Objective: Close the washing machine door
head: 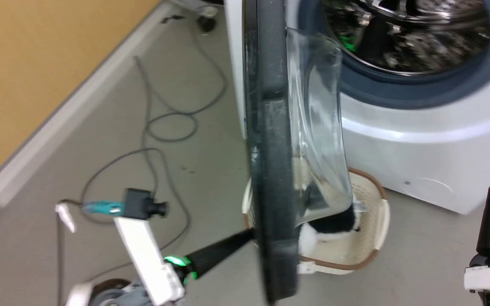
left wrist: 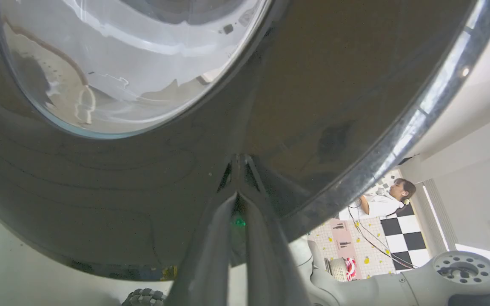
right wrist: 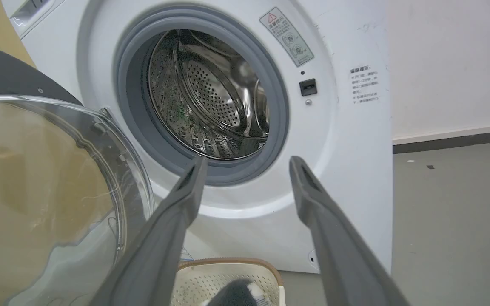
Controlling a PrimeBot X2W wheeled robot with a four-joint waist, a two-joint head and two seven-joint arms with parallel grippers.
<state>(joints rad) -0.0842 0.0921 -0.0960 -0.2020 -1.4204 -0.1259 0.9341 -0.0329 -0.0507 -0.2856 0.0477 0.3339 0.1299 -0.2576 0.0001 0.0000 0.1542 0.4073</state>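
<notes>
Black washing machine door [head: 270, 148], left hand [left wrist: 238, 160] pinched against it, right hand [right wrist: 247, 163] spread

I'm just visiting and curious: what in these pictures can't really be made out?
Head view: the tips of the left pincer are hidden behind the black rim of the washing machine door.
Head view: the black-and-white item in the basket sits partly behind the door glass; unidentifiable.
Right wrist view: the print on the warning label is too small to read.
Head view: the drum is blurred and cut off by the top edge.
</notes>
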